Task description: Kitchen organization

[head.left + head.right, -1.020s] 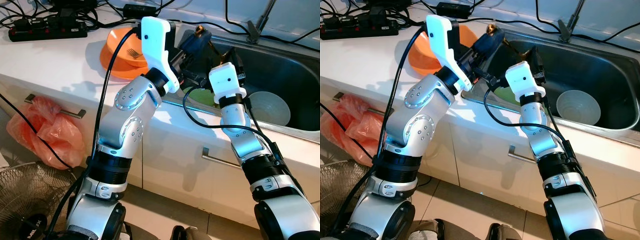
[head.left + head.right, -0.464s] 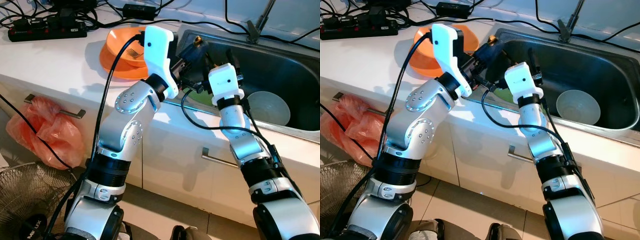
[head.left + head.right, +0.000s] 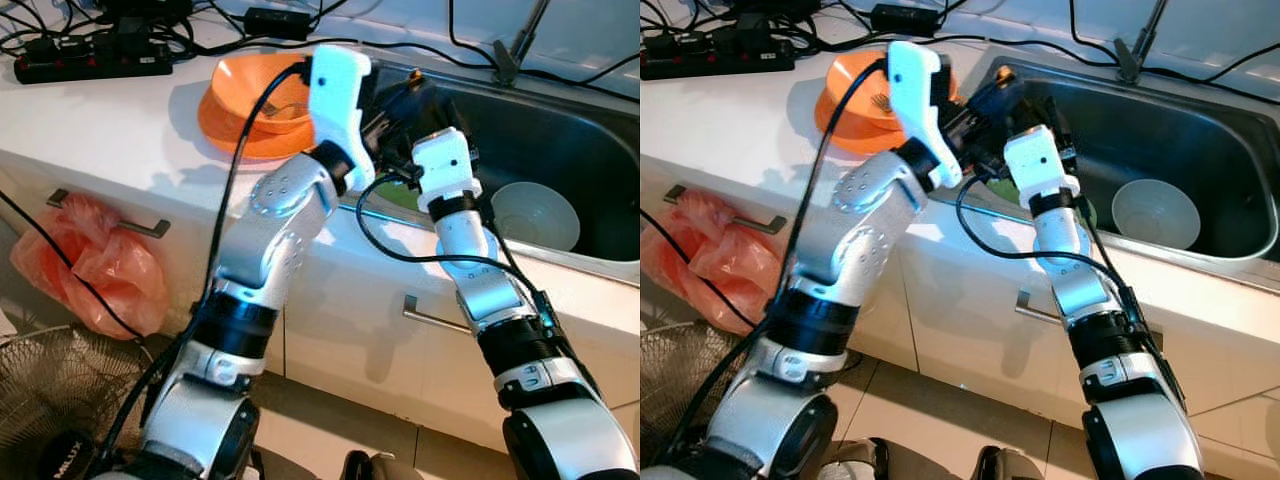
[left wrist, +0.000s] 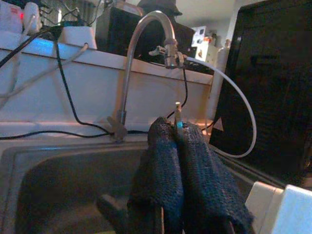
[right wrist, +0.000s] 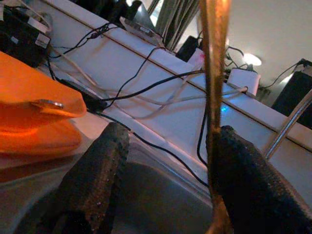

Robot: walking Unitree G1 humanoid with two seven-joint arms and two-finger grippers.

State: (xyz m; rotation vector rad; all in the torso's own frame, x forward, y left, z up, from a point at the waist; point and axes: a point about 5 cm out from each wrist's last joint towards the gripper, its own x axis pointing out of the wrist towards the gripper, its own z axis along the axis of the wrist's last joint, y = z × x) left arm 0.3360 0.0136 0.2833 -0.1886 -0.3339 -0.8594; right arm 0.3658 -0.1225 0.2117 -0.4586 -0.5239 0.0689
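Note:
My left gripper [image 4: 176, 129] is shut on a thin gold-coloured utensil [image 4: 178, 112] whose tip pokes out past the fingers. It hovers over the left end of the steel sink [image 3: 570, 120]. My right gripper [image 5: 170, 139] is open right beside it, and the utensil's shaft [image 5: 214, 97] runs between its two fingers, close to one pad [image 5: 239, 170]. In the eye views both grippers meet at the sink's left rim, the left gripper [image 3: 985, 100] just left of the right gripper [image 3: 1040, 105]. A stack of orange bowls [image 3: 245, 100] with a fork [image 3: 285, 108] inside sits on the counter.
A white bowl [image 3: 535, 215] and something green [image 3: 400, 195] lie in the sink. The faucet [image 3: 515, 50] stands at the back. A power strip [image 3: 90, 62] and cables lie on the counter's far left. A red plastic bag [image 3: 85, 265] hangs below, above a fan [image 3: 50, 400].
My left arm has moved slightly right and down, keeping the utensil over the sink. The right gripper has shifted slightly left to meet it.

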